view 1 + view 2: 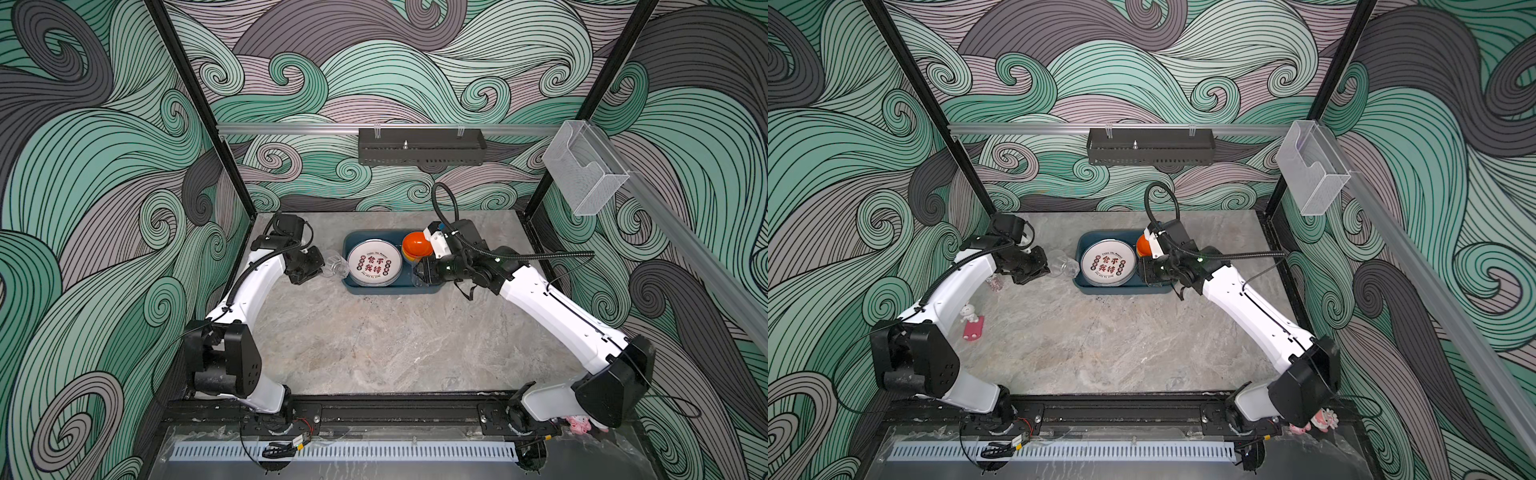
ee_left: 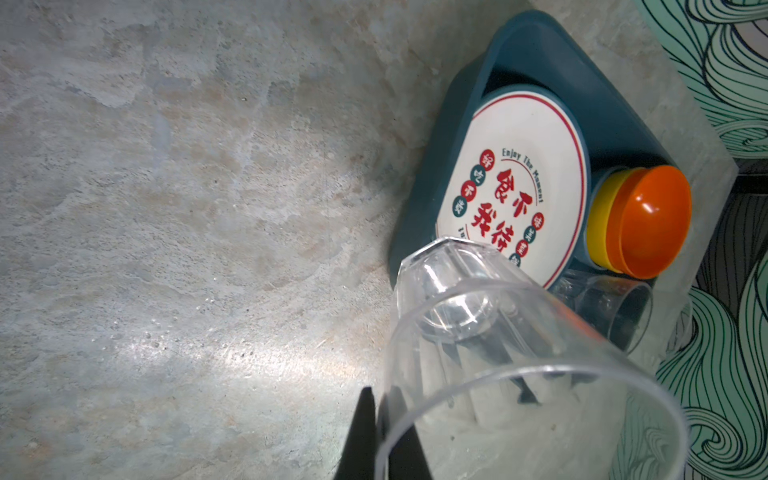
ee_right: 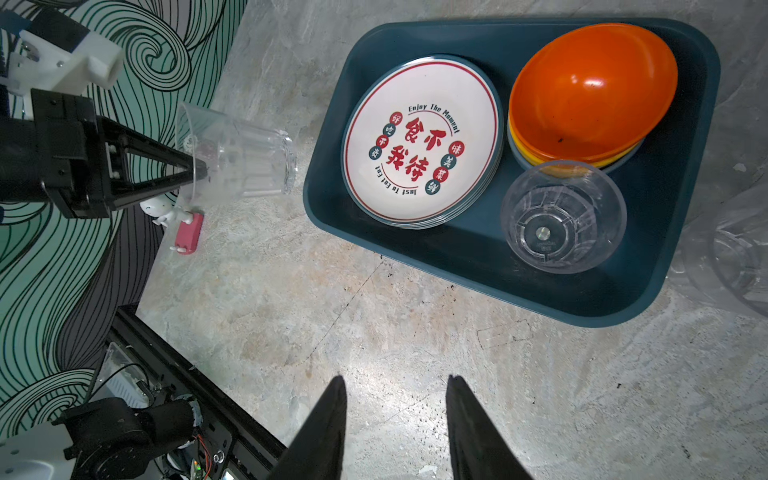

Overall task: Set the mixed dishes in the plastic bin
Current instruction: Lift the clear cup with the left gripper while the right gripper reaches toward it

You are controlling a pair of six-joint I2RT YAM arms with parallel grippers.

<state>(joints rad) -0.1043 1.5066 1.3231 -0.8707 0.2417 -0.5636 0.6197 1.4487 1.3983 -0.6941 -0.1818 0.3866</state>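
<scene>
The dark teal plastic bin (image 1: 388, 289) (image 3: 457, 257) stands at the back middle of the table. Inside it lie stacked printed plates (image 1: 374, 264) (image 3: 419, 141), nested bowls with an orange one (image 1: 415, 245) (image 3: 590, 91) on top, and an upright clear tumbler (image 3: 563, 216). My left gripper (image 2: 380, 392) (image 1: 321, 270) is shut on the rim of a second clear tumbler (image 2: 478, 332) (image 1: 1063, 266), held on its side just left of the bin. My right gripper (image 3: 395, 378) (image 1: 422, 272) hovers open and empty over the bin's near right corner.
A white rabbit figurine on a pink base (image 1: 971, 322) (image 3: 183, 224) lies by the left arm. Another clear tumbler (image 3: 739, 257) sits on the table outside the bin's right end. A black perforated tray (image 1: 422, 147) and a silver-grey mesh basket (image 1: 582, 166) hang on the walls.
</scene>
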